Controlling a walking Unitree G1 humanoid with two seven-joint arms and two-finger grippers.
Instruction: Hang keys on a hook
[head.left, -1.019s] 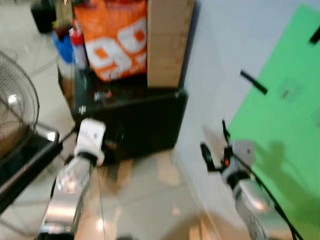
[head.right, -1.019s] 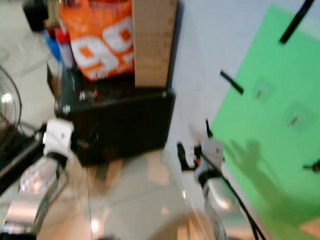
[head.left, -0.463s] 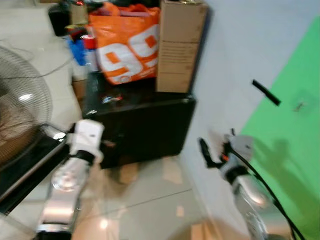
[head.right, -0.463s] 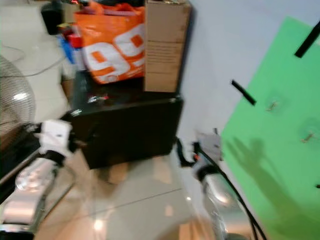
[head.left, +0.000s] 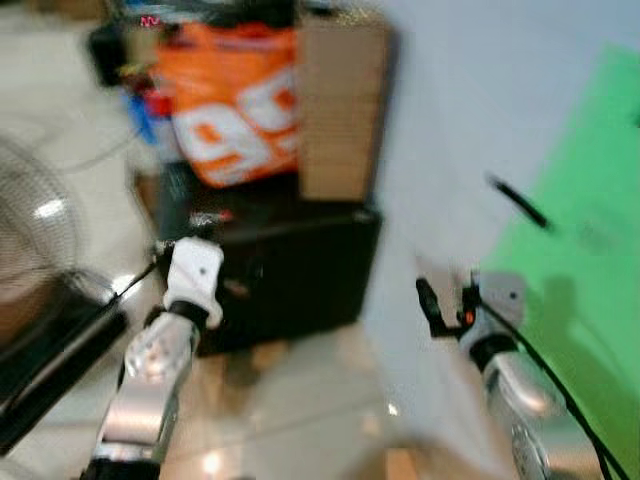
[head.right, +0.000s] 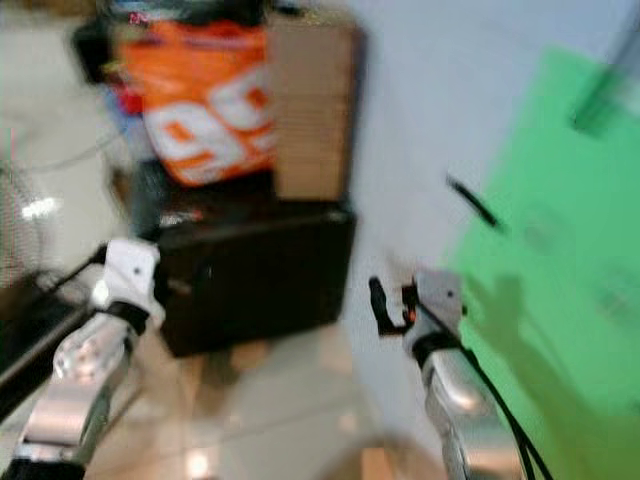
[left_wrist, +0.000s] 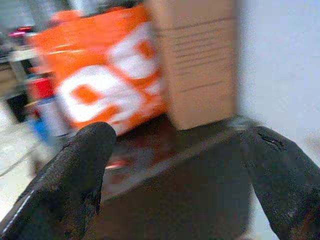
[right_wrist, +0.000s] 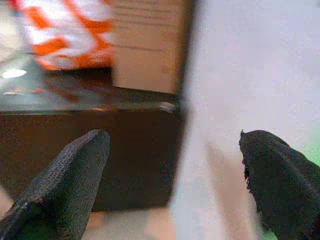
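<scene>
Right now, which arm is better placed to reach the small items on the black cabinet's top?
Left, probably. Its open left tool sits right before the black cabinet, facing the blurred small items; the right tool hangs off by the wall.

Black cabinet (head.left: 290, 265) on tiled floor (head.left: 300, 410), orange bag (head.left: 235, 105), cardboard box (head.left: 340, 110) on top

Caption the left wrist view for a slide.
Open left gripper faces an orange bag and cardboard box atop a black cabinet.
</scene>
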